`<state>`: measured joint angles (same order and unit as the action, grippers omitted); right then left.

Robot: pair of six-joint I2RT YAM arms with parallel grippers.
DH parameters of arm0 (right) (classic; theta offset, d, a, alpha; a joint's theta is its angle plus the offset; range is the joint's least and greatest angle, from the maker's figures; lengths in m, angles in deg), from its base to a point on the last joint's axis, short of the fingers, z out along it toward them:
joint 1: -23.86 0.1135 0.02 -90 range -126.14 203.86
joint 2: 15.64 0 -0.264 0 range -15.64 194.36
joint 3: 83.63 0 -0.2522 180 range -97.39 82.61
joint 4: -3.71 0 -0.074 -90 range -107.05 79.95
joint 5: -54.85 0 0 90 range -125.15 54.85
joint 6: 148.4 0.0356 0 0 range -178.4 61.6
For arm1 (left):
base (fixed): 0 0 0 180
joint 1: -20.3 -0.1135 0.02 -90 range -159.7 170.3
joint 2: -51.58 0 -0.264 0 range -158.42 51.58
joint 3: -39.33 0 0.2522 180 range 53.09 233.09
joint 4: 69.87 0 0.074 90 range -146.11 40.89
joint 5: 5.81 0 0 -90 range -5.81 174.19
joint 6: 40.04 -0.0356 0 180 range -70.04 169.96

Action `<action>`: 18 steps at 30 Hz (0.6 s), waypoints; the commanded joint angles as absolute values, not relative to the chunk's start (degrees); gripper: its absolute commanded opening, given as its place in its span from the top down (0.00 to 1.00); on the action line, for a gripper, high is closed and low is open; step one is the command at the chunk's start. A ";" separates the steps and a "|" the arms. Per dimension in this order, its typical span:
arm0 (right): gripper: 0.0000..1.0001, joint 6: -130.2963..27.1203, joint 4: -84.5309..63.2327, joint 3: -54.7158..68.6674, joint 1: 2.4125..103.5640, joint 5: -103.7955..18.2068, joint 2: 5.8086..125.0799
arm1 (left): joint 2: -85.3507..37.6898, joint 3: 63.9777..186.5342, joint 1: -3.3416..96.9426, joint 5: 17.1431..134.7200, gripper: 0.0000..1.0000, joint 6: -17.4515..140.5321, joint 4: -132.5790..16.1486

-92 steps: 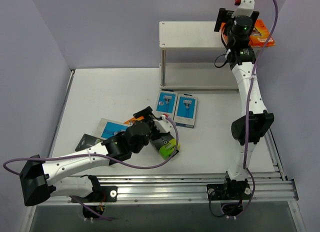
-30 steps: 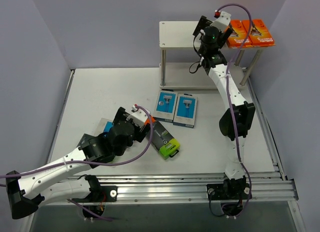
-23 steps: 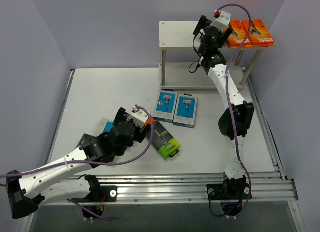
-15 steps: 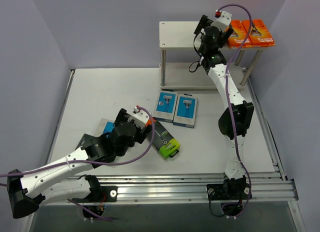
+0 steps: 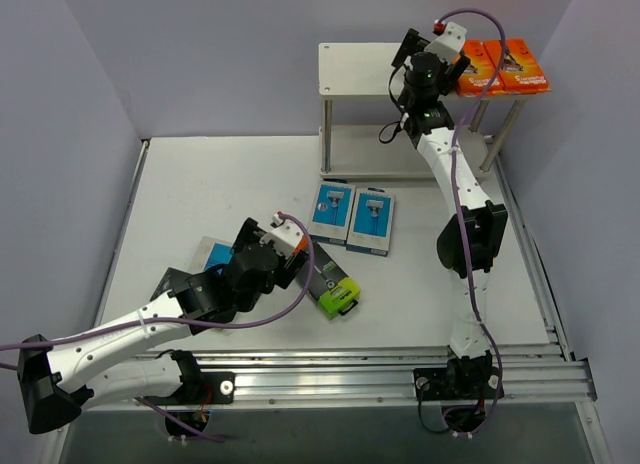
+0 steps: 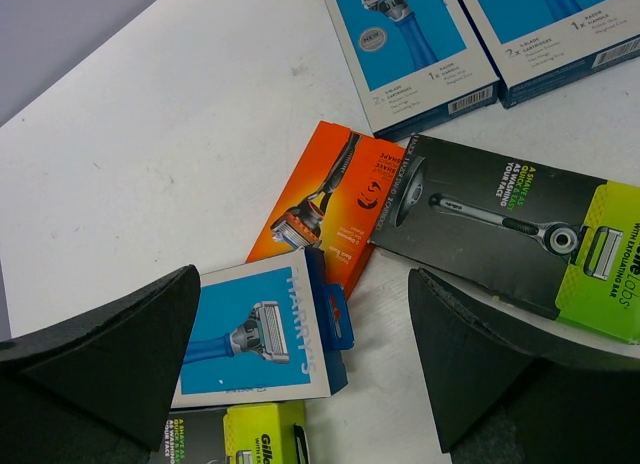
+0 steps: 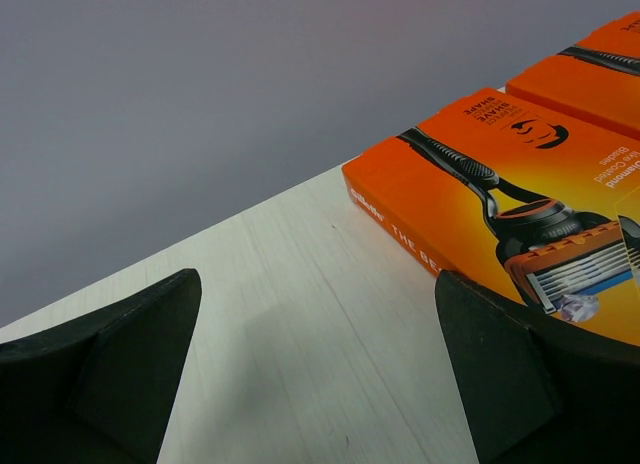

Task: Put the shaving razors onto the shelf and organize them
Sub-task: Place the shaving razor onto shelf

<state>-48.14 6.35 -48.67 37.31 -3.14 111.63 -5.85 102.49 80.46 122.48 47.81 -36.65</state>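
Two orange razor packs (image 5: 503, 67) side by side on the top board of the shelf (image 5: 350, 69), right end; six more packs (image 5: 370, 221) on the table (image 5: 220, 184). Right gripper (image 7: 318, 284) spread wide, empty, beside the orange pair; left gripper (image 6: 305, 304) likewise agape, empty, above four table packs.

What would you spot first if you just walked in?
Two bright orange razor packs sit side by side on top of the shelf, at its right end. Down on the table, the left gripper hovers open over a jumble of orange, blue and black-and-green packs.
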 commanded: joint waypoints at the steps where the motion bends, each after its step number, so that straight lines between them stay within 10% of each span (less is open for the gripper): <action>1: 0.02 -46.71 5.68 -48.96 35.90 -1.58 114.18 | -6.25 103.53 80.07 121.55 0.06 48.91 -38.80; 18: 0.01 -47.68 7.52 -50.28 35.55 -1.58 116.20 | -7.75 103.98 80.07 120.49 0.06 49.26 -38.97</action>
<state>-49.04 7.40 -49.83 36.66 -2.36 112.74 -7.56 102.49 80.46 121.01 48.29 -36.67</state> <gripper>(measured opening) 0.992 0.941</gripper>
